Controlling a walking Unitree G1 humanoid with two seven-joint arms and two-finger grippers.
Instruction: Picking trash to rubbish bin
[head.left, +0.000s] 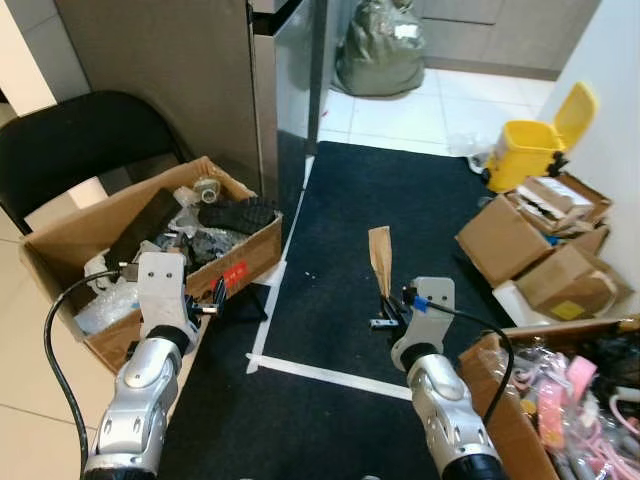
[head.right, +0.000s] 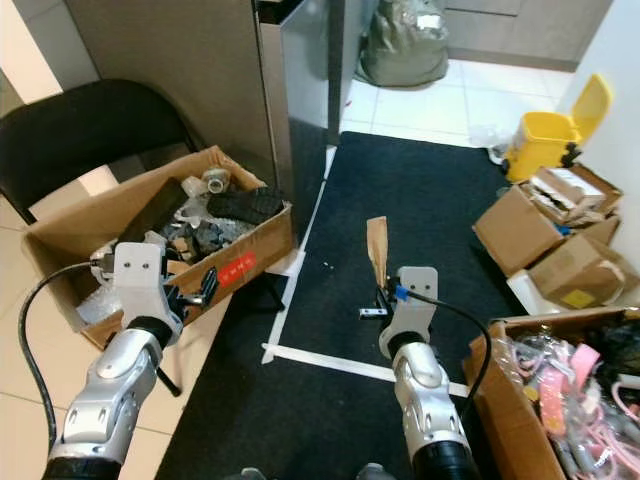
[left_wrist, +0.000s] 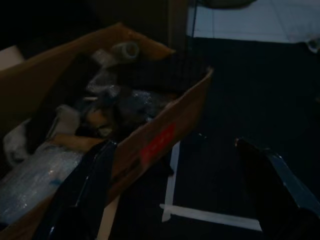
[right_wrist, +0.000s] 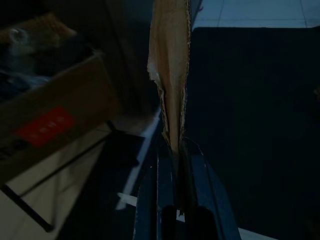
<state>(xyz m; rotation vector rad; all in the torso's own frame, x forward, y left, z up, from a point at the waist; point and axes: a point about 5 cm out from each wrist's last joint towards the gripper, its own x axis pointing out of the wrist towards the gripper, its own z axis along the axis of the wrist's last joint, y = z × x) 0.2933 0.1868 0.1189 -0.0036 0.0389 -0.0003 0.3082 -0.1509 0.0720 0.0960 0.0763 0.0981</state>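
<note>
With our right tool (head.left: 388, 300) clamped on a torn cardboard strip (head.left: 380, 258) held upright over the black mat (head.left: 400, 200) and our left tool (left_wrist: 175, 200) spread wide and empty beside the cluttered carton (head.left: 60, 250), we judge we are mid-carry and must next walk to the yellow bin (head.left: 530, 145) by the far wall.

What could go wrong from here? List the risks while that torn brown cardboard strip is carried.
The right gripper pinches only the narrow end of the torn brown cardboard strip, so it could slip or tear free. The yellow plastic rubbish bin stands far across the black mat, and cardboard boxes crowd the approach.
</note>
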